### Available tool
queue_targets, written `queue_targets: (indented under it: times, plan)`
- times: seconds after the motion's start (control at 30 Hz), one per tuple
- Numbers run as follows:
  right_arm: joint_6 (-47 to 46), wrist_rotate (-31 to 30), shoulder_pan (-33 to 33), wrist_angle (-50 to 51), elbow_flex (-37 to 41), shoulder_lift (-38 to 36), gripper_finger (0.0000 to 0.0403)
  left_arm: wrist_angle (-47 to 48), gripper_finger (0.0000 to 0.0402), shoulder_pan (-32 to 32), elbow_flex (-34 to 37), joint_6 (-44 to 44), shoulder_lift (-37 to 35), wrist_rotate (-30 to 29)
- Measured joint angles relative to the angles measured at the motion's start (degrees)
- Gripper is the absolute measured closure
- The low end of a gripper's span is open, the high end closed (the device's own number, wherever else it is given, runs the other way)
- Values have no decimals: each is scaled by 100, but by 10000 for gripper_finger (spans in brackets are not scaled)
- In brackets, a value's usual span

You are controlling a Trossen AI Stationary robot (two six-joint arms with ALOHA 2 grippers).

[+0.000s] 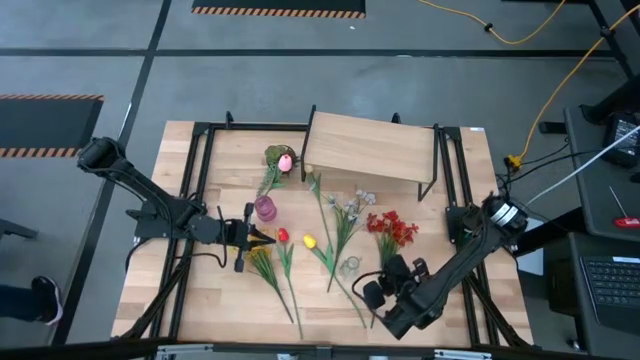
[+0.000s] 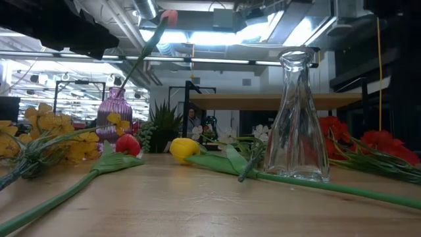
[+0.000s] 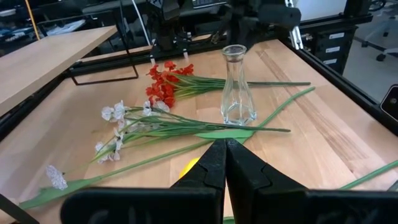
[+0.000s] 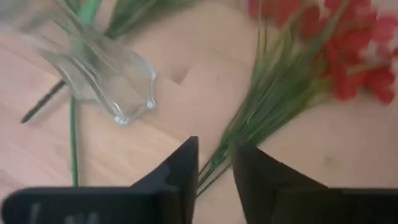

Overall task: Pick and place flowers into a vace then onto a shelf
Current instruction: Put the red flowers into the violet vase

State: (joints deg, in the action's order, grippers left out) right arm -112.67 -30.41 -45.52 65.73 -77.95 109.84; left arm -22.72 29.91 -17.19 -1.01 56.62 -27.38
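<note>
My left gripper (image 1: pixel 266 238) (image 3: pixel 225 152) is shut and empty. It hovers by the red tulip (image 1: pixel 283 236) and the yellow tulip (image 1: pixel 309 241) (image 3: pixel 188 167). My right gripper (image 1: pixel 384 270) (image 4: pixel 215 158) is open by a narrow gap. Its fingers hover above the stem ends of the red cluster flowers (image 1: pixel 392 229) (image 4: pixel 273 93). The clear glass vase (image 1: pixel 349 266) (image 2: pixel 299 118) stands upright on the table. A purple vase (image 1: pixel 265 208) (image 2: pixel 115 115) holds a pink tulip (image 1: pixel 285 162) that leans out. The shelf (image 1: pixel 370 147) stands at the far side.
White blossoms (image 1: pixel 352 203) (image 3: pixel 118 127) and small yellow blooms (image 1: pixel 262 258) (image 2: pixel 39 135) lie on the table between the arms. A green leafy bunch (image 1: pixel 274 154) sits left of the shelf. Black frame rails (image 1: pixel 197 180) run along both table sides.
</note>
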Motion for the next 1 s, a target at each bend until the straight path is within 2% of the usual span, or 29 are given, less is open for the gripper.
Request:
queue_targets:
  times: [0.13, 0.33, 0.5, 0.67, 1.0]
  plan:
    - [-557, 445, 0, 4, 0, 72, 261, 0, 398, 0, 0, -27, 0, 0]
    - [-985, 462, -39, -9, 0, 284, 226, -2, 398, 0, 0, -26, 0, 0]
    - [-1124, 448, -34, -22, 0, 504, 222, -2, 398, 0, 0, -31, 0, 0]
    - [-1343, 86, -21, -107, 0, 677, 222, -4, 398, 0, 0, -31, 0, 0]
    - [-1444, 207, 204, -98, 0, 1113, 221, -2, 398, 0, 2, -36, 0, -2]
